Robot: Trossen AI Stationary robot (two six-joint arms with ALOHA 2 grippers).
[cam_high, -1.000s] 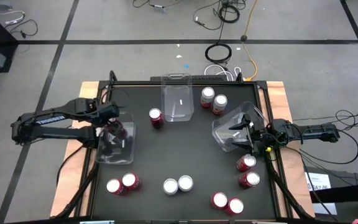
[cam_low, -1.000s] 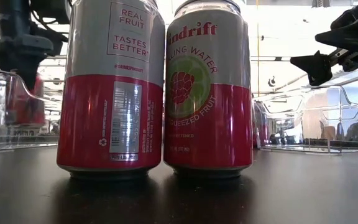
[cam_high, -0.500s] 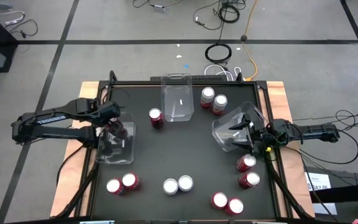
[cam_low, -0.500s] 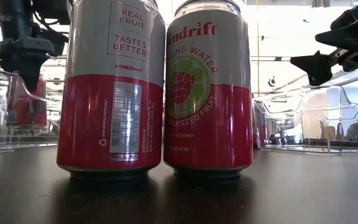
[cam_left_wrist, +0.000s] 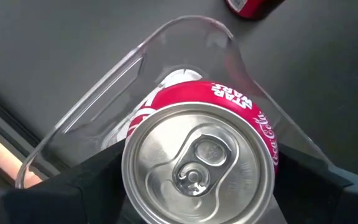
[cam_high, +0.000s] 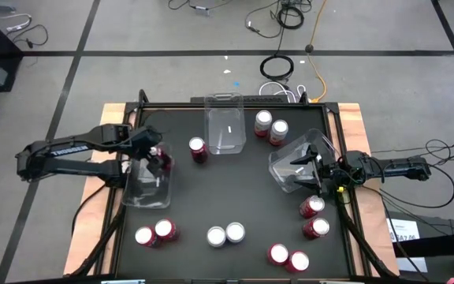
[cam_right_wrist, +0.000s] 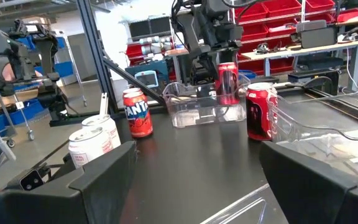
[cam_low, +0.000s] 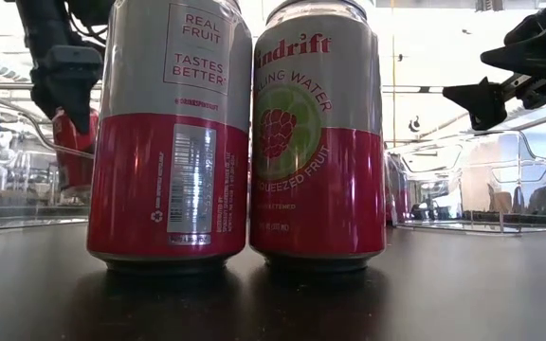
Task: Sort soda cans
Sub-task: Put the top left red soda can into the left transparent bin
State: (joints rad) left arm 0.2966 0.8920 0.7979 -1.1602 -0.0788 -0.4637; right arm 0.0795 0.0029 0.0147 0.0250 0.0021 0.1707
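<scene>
since a second ago, left gripper (cam_high: 158,158) is still clamping a red soda can (cam_left_wrist: 197,155) and moving it sideways above the clear bin (cam_high: 144,193) at table's left, while right gripper (cam_high: 310,170), fingers spread, is waiting by another bin.

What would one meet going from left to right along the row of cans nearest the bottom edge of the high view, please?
A pair of red cans → a pair of silver-topped cans → a pair of red cans, which sits a little closer to the bottom edge than the others.
</scene>
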